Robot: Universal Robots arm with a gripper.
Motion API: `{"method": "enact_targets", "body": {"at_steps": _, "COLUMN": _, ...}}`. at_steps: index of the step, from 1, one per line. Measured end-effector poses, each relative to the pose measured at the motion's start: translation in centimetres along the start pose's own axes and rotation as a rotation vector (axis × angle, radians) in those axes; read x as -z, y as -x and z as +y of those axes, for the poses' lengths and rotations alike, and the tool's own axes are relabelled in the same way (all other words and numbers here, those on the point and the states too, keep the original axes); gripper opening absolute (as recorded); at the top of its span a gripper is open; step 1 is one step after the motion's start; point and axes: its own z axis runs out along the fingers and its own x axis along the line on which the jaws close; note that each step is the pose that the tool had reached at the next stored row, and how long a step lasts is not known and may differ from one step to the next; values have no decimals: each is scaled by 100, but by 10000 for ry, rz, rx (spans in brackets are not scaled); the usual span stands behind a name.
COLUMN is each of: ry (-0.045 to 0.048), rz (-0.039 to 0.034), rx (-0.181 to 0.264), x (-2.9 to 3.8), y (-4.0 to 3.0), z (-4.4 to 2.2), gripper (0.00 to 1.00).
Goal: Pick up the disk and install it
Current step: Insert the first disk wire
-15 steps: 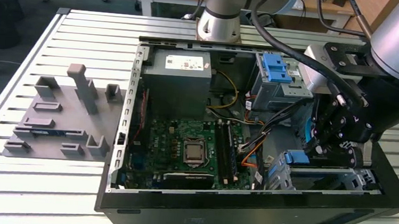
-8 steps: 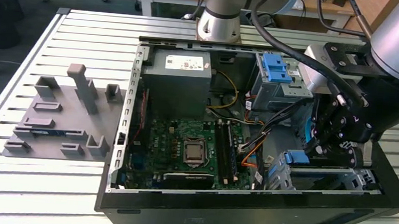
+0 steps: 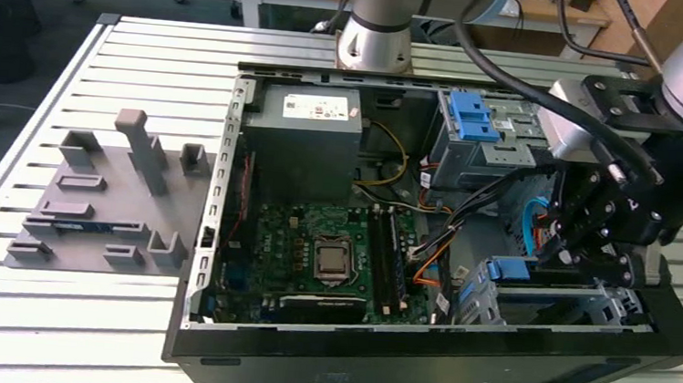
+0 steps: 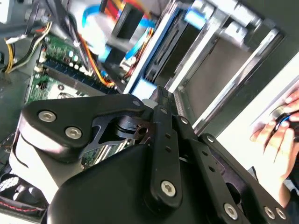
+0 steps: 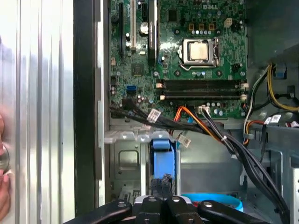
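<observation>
Slatted metal table [image 3: 62, 334] carries an open computer case [image 3: 425, 374]. The disk [image 3: 516, 271] sits in the drive cage [image 3: 610, 309] at the exterior view's right, blue rail upward. The hand [image 3: 560, 256], fingers together, rests against that rail. Picking up looks done and seating nearly finished.

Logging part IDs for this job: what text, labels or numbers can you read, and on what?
White sticker on the grey box: too small to read.
Motherboard printing: "DELL"; the rest too small to read.
White cable tags: blurred.
No text but "DELL" can be quoted.
</observation>
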Motion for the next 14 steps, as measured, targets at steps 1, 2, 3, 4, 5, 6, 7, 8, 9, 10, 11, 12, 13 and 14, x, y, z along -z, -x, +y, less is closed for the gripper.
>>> {"method": "enact_targets", "body": {"at_steps": 1, "ry": 1, "rz": 0, "rx": 1, "x": 0, "y": 3, "z": -48, "gripper": 11}}
{"method": "enact_targets", "body": {"at_steps": 2, "ry": 1, "rz": 0, "rx": 1, "x": 0, "y": 7, "z": -93, "gripper": 11}}
{"method": "enact_targets", "body": {"at_steps": 3, "ry": 1, "rz": -1, "rx": 0, "x": 0, "y": 12, "z": -138, "gripper": 11}}
{"method": "enact_targets", "body": {"at_steps": 4, "ry": 1, "rz": 0, "rx": 0, "x": 0, "y": 18, "z": -183, "gripper": 11}}
{"method": "enact_targets", "body": {"at_steps": 5, "ry": 1, "rz": 0, "rx": 2, "x": 0, "y": 25, "z": -227, "gripper": 11}}
{"method": "enact_targets", "body": {"at_steps": 6, "ry": 1, "rz": 0, "rx": 1, "x": 1, "y": 31, "z": -270, "gripper": 11}}
{"method": "enact_targets", "body": {"at_steps": 7, "ry": 1, "rz": 0, "rx": 1, "x": 1, "y": 37, "z": -291, "gripper": 11}}
{"method": "enact_targets", "body": {"at_steps": 8, "ry": 1, "rz": -2, "rx": 2, "x": 0, "y": 42, "z": -297, "gripper": 11}}
{"method": "enact_targets", "body": {"at_steps": 9, "ry": 1, "rz": 0, "rx": 1, "x": 2, "y": 47, "z": -296, "gripper": 11}}
{"method": "enact_targets", "body": {"at_steps": 10, "ry": 1, "rz": 1, "rx": 0, "x": 7, "y": 51, "z": -296, "gripper": 11}}
{"method": "enact_targets", "body": {"at_steps": 11, "ry": 1, "rz": 2, "rx": 0, "x": 17, "y": 58, "z": -296, "gripper": 11}}
{"method": "enact_targets", "body": {"at_steps": 12, "ry": 1, "rz": -1, "rx": 0, "x": 24, "y": 67, "z": -296, "gripper": 11}}
{"method": "enact_targets", "body": {"at_steps": 13, "ry": 0, "rz": 0, "rx": 0, "x": 32, "y": 80, "z": -296, "gripper": 11}}
{"method": "enact_targets", "body": {"at_steps": 14, "ry": -1, "rz": 0, "rx": 0, "x": 38, "y": 95, "z": -295, "gripper": 11}}
